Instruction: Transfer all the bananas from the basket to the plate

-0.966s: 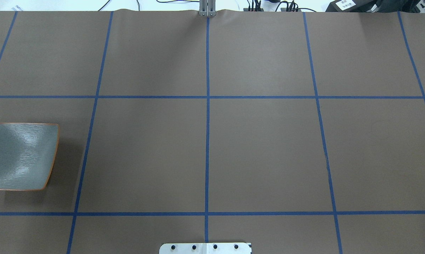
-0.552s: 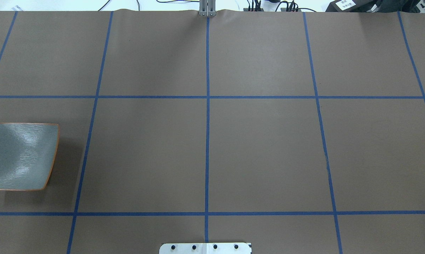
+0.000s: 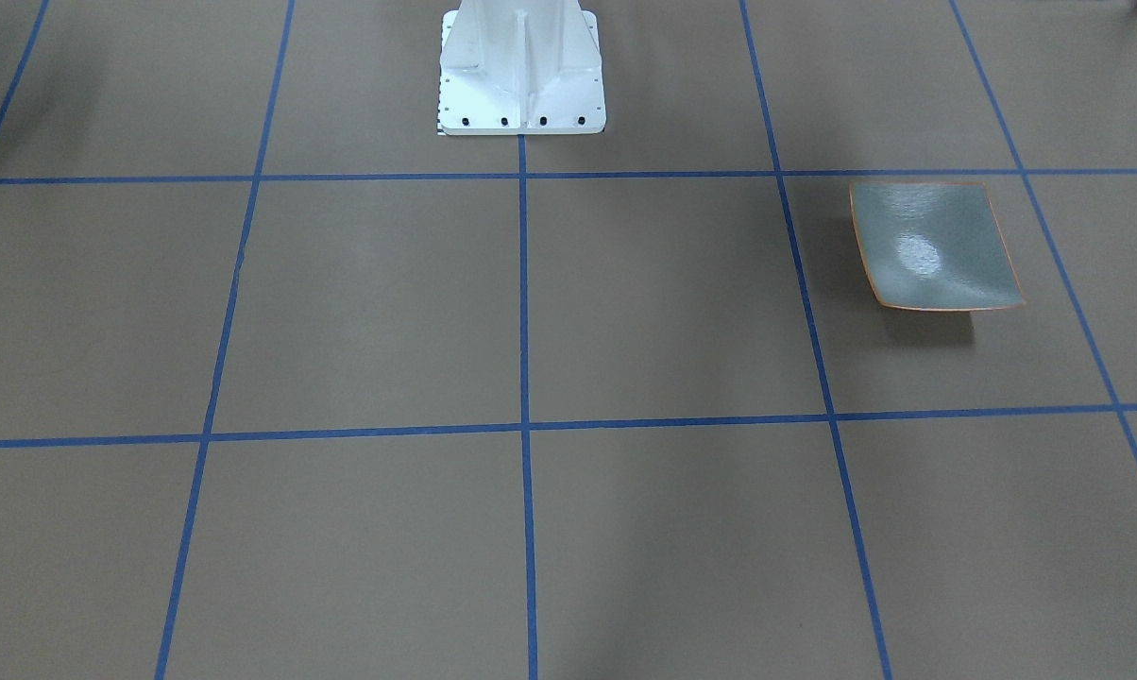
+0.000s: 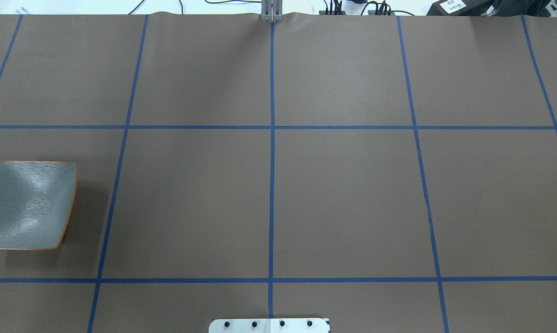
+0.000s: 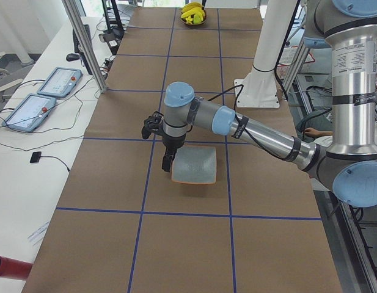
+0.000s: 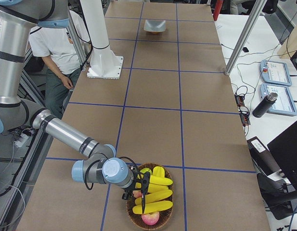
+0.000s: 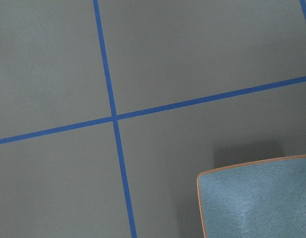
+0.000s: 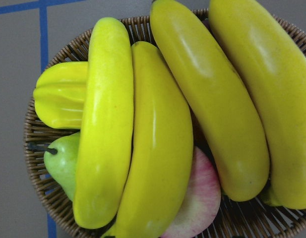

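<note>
Flagging zero progress so far: your four visible glossy yellow bananas all lie in the round wicker basket at the worktop's right end. The square grey-green, orange-rimmed plate sits bare at the left end. Right gripper hangs just over the fruit and left gripper by the plate's edge. Both are open. Every transfer remains.

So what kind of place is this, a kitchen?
Most likely a robot lab, not a kitchen. A big robot arm reaches over the table, blue tape marks squares on it, and control tablets sit on a side desk.
</note>
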`<action>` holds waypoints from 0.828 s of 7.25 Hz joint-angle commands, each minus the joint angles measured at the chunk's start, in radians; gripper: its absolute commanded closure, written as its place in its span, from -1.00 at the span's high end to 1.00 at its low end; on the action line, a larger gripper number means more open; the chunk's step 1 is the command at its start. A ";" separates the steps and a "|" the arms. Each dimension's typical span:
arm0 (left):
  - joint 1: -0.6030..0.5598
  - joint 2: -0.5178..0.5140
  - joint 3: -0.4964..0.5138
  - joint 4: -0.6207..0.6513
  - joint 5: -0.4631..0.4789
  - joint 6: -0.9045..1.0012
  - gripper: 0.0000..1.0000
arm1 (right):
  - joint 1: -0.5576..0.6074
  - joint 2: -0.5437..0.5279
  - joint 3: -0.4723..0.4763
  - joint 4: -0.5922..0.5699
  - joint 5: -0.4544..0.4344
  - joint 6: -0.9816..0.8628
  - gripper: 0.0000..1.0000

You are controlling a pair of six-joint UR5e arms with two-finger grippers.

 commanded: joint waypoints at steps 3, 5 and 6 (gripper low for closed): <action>-0.001 0.001 -0.001 0.000 0.000 0.001 0.98 | -0.002 0.026 0.002 0.004 0.043 0.086 0.65; -0.001 0.001 -0.001 0.000 0.000 0.001 0.99 | -0.002 0.028 -0.002 0.004 0.047 0.086 0.64; -0.001 0.001 -0.001 0.000 0.000 0.001 0.99 | -0.003 0.028 -0.007 0.004 0.050 0.086 0.64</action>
